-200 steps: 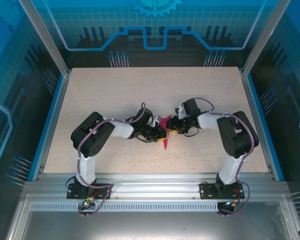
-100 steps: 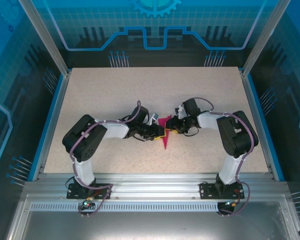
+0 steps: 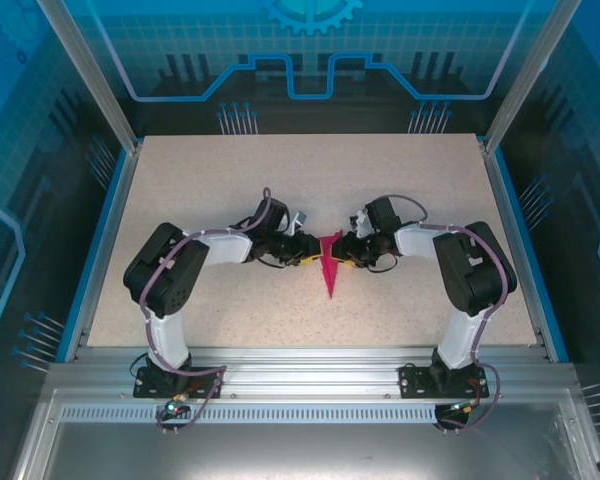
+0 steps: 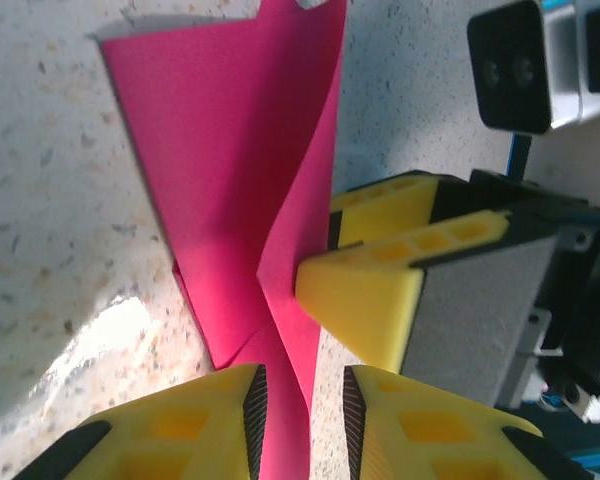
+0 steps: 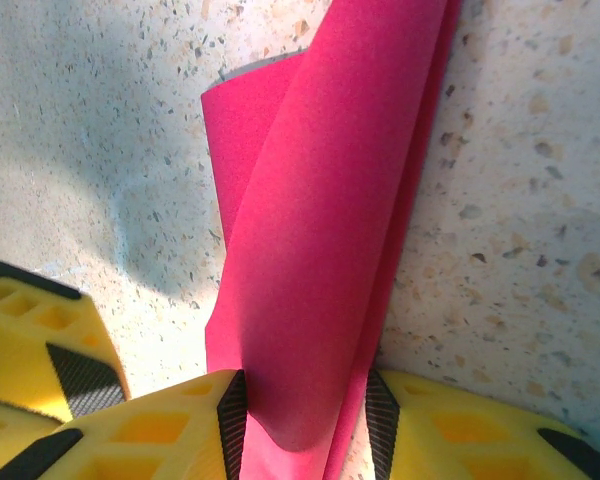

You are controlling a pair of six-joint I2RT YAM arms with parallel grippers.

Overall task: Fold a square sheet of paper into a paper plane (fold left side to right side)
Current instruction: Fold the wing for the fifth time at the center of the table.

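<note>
**Operator:** What changed in that last second?

**Observer:** Your left gripper [image 3: 308, 256] drew off to the left and a little toward the far side, and its elbow swung outward. Your right gripper [image 3: 346, 254] kept its place. The paper plane [image 3: 330, 272] stayed between them near the middle of the table [image 3: 230, 190], but it looked slimmer: a narrow dart with its tip toward the arm bases.

**Operator:** So where did that leave the fold?

**Observer:** I judged the left-over-right fold made but not pressed flat. In the right wrist view the layers bulged in a loose curl rather than lying creased. The right pads [image 5: 232, 410] were closed on that curl, with paper touching both.

**Operator:** And the left?

**Observer:** The paper ran between its pads [image 4: 256, 400], which stood a little apart. I couldn't tell whether they pinched it or only straddled it.

**Operator:** Anything hidden from you?

**Observer:** From above, both grippers covered the plane's wide end. Both wrist views cut the paper off at the frame edge, and I couldn't count the layers.
</note>
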